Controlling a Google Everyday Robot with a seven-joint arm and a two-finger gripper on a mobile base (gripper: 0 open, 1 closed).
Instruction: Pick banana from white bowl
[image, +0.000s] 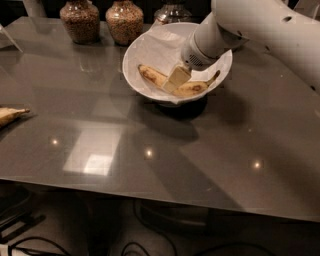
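The banana (193, 89) is yellow with brown spots and a dark stem at its right end. It lies across the white bowl (150, 47), which is lined with crumpled white paper and stands on a dark base at the back middle of the grey table (150, 150). My gripper (172, 82), on the white arm that comes in from the upper right, reaches down into the bowl. Its beige tip sits on the banana's middle and hides that part of it. The banana lies flat in the bowl.
Two glass jars of brown grains (80, 21) (124, 21) stand behind the bowl to the left, and another glass vessel (172, 11) stands behind it. A paler banana (10, 115) pokes in at the left edge. The table's front edge runs along the bottom.
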